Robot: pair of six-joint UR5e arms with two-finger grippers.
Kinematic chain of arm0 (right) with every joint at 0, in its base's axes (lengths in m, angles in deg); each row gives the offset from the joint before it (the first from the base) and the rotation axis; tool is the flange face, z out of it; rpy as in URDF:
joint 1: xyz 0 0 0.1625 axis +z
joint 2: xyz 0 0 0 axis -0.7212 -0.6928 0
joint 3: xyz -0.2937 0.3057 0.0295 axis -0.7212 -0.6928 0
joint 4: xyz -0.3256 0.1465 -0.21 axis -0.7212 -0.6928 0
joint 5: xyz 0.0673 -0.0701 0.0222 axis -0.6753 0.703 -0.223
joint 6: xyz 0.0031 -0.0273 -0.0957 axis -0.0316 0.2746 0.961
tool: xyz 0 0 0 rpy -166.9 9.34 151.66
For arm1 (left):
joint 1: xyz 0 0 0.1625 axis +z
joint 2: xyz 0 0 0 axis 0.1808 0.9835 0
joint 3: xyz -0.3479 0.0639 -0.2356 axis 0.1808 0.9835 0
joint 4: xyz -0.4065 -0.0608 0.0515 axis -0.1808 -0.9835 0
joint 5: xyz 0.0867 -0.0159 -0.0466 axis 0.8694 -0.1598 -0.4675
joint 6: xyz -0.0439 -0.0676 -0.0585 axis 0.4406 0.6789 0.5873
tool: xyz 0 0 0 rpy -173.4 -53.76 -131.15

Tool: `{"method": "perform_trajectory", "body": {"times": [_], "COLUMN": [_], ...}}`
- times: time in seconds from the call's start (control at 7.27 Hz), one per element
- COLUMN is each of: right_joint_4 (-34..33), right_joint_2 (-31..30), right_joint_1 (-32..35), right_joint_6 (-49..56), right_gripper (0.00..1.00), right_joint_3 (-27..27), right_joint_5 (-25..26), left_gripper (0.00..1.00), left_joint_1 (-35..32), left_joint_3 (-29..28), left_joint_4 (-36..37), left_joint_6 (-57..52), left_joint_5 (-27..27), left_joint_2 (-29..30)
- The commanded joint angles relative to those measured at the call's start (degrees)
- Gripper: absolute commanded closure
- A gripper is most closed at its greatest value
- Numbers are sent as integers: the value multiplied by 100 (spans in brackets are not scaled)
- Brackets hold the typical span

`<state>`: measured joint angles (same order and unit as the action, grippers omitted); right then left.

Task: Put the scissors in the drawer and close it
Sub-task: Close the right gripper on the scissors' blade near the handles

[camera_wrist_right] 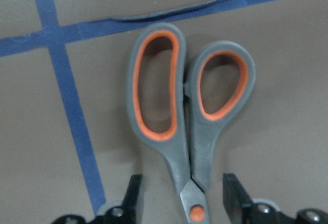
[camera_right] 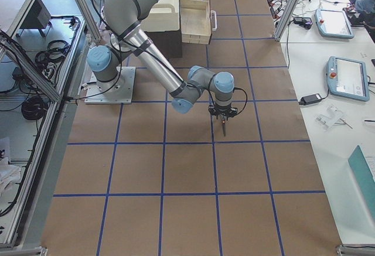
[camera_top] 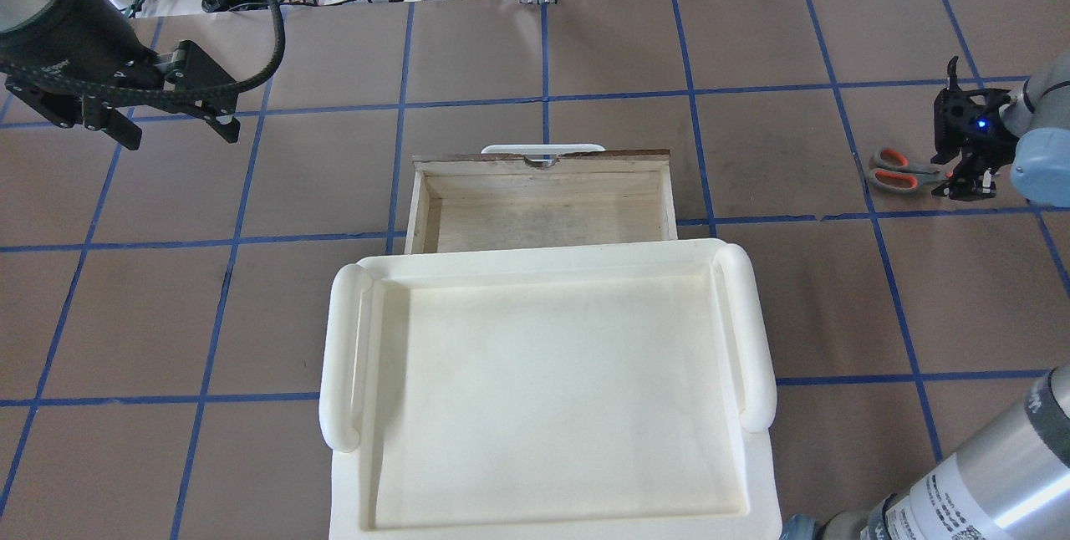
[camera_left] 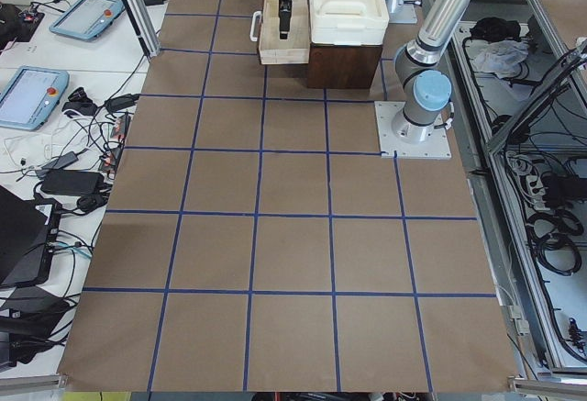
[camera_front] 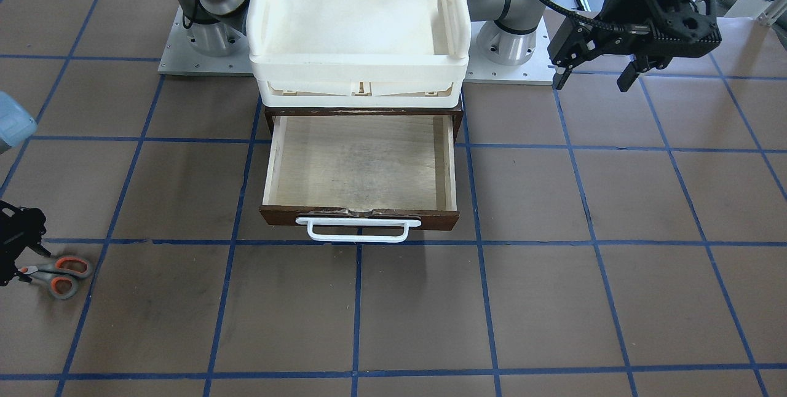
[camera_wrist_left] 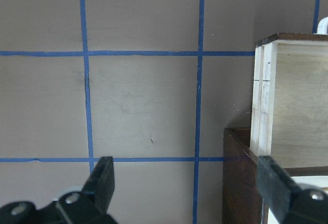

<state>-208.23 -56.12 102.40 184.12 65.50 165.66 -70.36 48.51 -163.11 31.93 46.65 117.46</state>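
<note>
The scissors (camera_front: 61, 274), grey handles with orange-lined loops, lie flat on the brown table far out on my right side. They also show in the overhead view (camera_top: 896, 170) and close up in the right wrist view (camera_wrist_right: 182, 116). My right gripper (camera_wrist_right: 183, 198) is open and down at the table. Its fingers straddle the scissors' neck at the pivot, with a gap on each side. The drawer (camera_front: 359, 169) is pulled open and its pale plywood inside is empty. Its white handle (camera_front: 358, 229) faces away from me. My left gripper (camera_front: 593, 74) is open and empty, hovering off to the drawer's left (camera_wrist_left: 187, 183).
A cream plastic tray (camera_top: 543, 260) sits on top of the dark brown cabinet (camera_wrist_left: 237, 183) that holds the drawer. Blue tape lines grid the brown table. The arm bases (camera_front: 513, 40) stand on plates behind the cabinet.
</note>
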Motion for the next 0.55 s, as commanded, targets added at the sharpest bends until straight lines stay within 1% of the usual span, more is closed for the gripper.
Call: {"method": "perform_trajectory", "body": {"times": [0.0, 0.41], "right_joint_4": [9, 88], "right_joint_2": [7, 103], "right_joint_1": [0, 0], "right_joint_6": [12, 12], "right_gripper": [23, 33], "right_joint_3": [-9, -113], "right_joint_5": [-13, -13], "left_gripper": [0, 0], "left_joint_1": [0, 0], "left_joint_3": [0, 0], "left_joint_4": [9, 9], "left_joint_6": [0, 9], "left_joint_5": [-4, -4], "left_joint_2": [5, 14]}}
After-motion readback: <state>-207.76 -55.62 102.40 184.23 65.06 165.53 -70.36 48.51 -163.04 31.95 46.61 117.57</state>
